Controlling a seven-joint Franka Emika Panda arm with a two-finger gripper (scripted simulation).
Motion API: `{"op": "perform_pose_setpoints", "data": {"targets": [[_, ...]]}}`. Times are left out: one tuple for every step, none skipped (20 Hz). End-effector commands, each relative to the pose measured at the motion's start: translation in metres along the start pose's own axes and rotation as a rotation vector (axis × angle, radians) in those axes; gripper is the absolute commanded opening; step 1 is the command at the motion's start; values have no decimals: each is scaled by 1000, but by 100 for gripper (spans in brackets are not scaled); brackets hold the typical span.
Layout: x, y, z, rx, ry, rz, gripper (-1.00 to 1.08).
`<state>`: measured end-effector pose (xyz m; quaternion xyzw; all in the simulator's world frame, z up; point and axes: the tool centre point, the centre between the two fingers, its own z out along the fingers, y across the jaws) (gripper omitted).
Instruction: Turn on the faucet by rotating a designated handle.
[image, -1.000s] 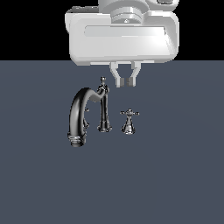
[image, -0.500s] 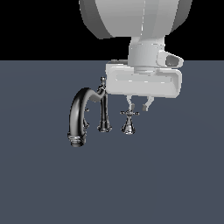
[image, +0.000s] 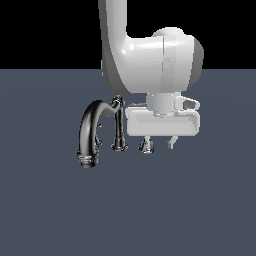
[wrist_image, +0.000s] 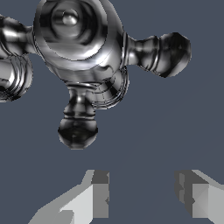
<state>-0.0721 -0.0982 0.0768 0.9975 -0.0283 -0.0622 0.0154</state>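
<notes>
The faucet (image: 91, 133) is a dark-chrome arched spout with a ribbed nozzle, and a tall slim post (image: 118, 126) stands beside it. The handle (image: 146, 146) stands to the exterior view's right of the post; only its flared base shows under my hand. In the wrist view the cross-shaped handle (wrist_image: 81, 41) is seen from above at close range, with one arm (wrist_image: 162, 48) pointing sideways and another arm (wrist_image: 78, 129) pointing toward my fingers. My gripper (image: 159, 144) is open and empty, low over the handle. In the wrist view the gripper (wrist_image: 144, 192) has the handle outside the gap between its fingers.
The fixture stands on a flat dark grey surface (image: 190, 200). My arm's large white link (image: 150, 60) rises above the hand and hides the area behind the handle. Part of the post's base (wrist_image: 13, 76) shows at the wrist view's edge.
My gripper has come down and shifted to the exterior view's right, from above the handle to down at it. The hand now covers the handle's cross top. The faucet has not moved.
</notes>
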Motion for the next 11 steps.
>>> {"op": "perform_pose_setpoints", "data": {"targets": [[-4,12,27,-6,0,44,-2],[28,37,19,-25,58,28,25],[27,121,22,-84,78,107,-81],[25,126,20,-92,80,117,-81],[29,147,17,-98,111,104,-31],[29,157,22,-124,116,171,93],[45,144,24,-98,139,265,86],[29,168,21,-84,150,314,86],[28,181,21,-75,174,398,88],[28,194,20,-70,200,473,95],[39,182,17,-77,221,436,-54]]}}
